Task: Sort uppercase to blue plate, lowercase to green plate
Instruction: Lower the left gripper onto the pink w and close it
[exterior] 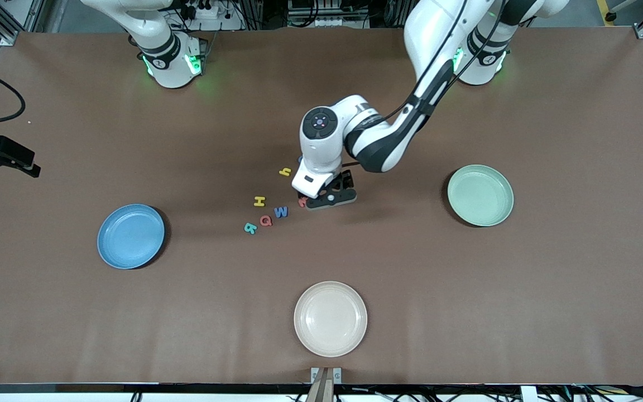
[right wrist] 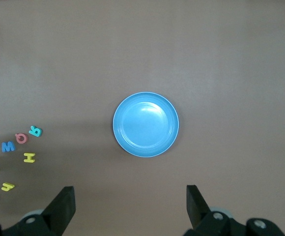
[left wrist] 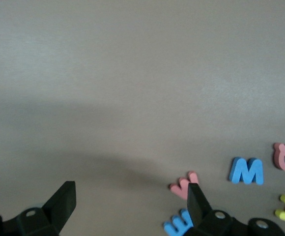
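The only things I can read are the foam letters themselves, which lie on the brown surface. The yellow H is clear. The blue W lies just beside the red Q. The teal-green R lies turned, near the Q. A small yellow h lies farther from the front camera than the H. In my left wrist view a red w and another blue letter show partly; I cannot read the second one. The plates carry no text.

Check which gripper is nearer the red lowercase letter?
Left. The left gripper is low right beside the red lowercase letter; the right gripper is high over table near the blue plate.
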`<state>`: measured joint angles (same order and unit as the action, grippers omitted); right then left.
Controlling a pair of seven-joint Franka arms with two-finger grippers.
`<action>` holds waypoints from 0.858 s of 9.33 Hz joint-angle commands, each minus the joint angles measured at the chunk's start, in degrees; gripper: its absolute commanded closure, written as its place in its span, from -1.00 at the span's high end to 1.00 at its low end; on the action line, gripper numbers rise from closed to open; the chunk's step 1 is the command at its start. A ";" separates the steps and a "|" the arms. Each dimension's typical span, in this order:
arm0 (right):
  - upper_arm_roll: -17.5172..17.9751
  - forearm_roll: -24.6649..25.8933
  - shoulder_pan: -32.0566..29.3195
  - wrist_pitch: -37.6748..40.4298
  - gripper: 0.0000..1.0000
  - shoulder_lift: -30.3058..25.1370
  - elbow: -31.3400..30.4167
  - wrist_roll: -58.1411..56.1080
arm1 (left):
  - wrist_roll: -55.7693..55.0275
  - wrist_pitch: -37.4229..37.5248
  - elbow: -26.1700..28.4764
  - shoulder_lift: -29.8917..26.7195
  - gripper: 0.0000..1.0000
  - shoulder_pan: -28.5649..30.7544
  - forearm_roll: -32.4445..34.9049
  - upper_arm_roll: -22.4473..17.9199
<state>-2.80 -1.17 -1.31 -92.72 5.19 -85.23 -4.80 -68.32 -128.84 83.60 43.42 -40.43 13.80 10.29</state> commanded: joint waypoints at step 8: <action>0.51 -0.33 -1.15 -0.89 1.00 2.89 -1.52 -0.20 | -1.64 -1.15 -13.53 11.15 1.00 -10.28 -7.88 -11.16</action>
<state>-2.82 -1.13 -1.39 -93.42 8.21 -86.53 -4.81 -69.28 -129.96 75.69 50.86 -50.02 9.20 0.81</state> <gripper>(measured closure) 0.000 0.000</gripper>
